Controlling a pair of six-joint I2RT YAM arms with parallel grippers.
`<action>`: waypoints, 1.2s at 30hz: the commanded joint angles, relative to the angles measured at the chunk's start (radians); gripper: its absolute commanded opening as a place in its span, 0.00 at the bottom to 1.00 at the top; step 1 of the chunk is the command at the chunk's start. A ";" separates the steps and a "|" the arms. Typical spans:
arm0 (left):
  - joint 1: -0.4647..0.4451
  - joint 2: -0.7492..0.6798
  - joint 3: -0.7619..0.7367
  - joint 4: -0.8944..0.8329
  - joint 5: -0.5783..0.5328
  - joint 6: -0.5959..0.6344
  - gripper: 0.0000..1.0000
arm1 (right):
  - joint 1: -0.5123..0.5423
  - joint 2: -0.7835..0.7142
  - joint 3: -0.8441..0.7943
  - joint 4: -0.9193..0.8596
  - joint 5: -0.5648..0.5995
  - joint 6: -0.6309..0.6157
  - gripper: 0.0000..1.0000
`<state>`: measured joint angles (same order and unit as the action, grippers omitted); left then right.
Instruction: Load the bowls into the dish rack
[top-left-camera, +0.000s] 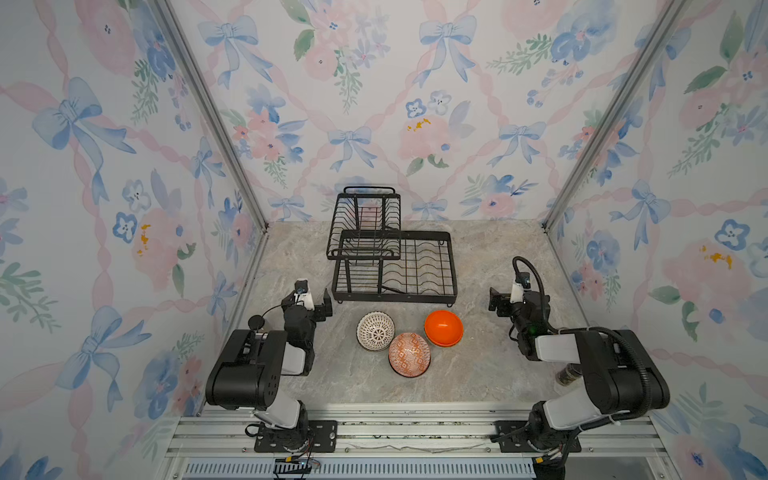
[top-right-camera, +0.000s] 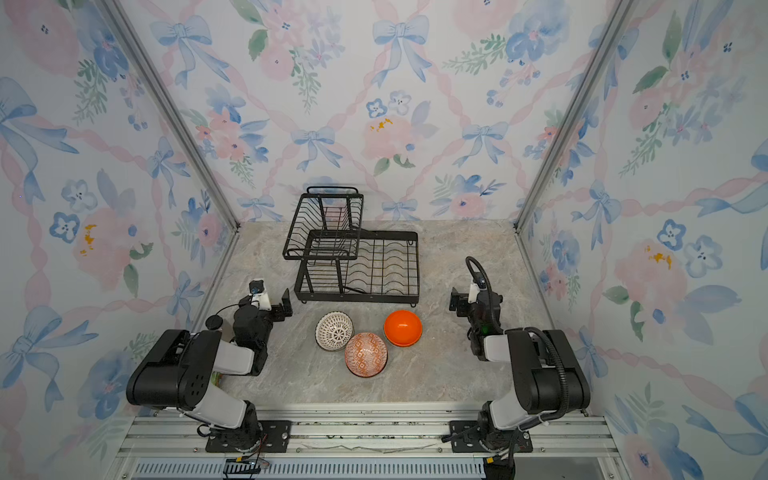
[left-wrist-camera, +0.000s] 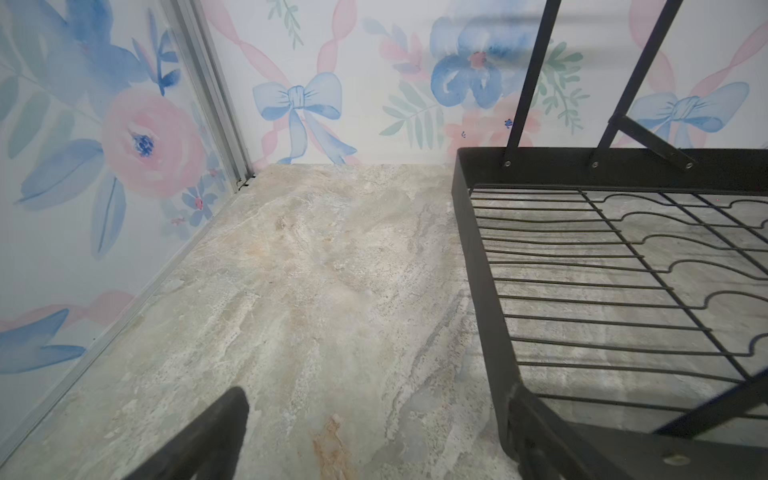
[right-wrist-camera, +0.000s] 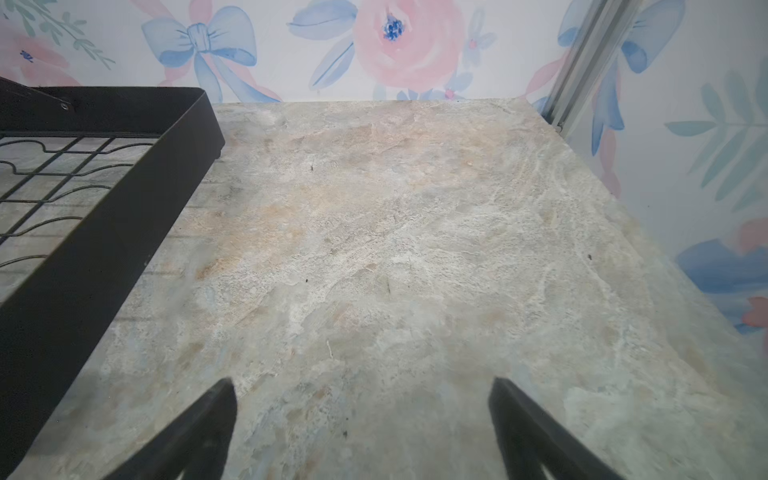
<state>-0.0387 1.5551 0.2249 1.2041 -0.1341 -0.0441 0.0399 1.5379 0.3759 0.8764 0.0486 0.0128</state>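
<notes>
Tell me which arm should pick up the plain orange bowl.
Right, most likely. The plain orange bowl lies on the right of the cluster, nearest the right gripper, which is open and empty. The left gripper, also open, would have to reach past the white-black bowl.

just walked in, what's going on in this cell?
Nothing is being handled yet. Three bowls sit on the table in front of the dish rack: a white-black patterned bowl, an orange-white patterned bowl and a plain orange bowl. The rack holds no bowl. The left gripper and right gripper are both open and empty, one on each side of the bowls.
</notes>
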 joint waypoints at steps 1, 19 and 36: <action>-0.004 0.014 0.012 0.016 -0.010 0.018 0.98 | -0.006 0.009 0.020 0.023 0.002 -0.010 0.97; -0.003 0.013 0.013 0.016 -0.007 0.018 0.98 | -0.015 0.010 0.021 0.021 -0.016 -0.003 0.97; -0.002 0.015 0.014 0.015 -0.009 0.018 0.98 | -0.014 0.010 0.023 0.019 -0.015 -0.002 0.97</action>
<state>-0.0387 1.5551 0.2249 1.2041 -0.1341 -0.0441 0.0326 1.5379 0.3782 0.8764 0.0441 0.0135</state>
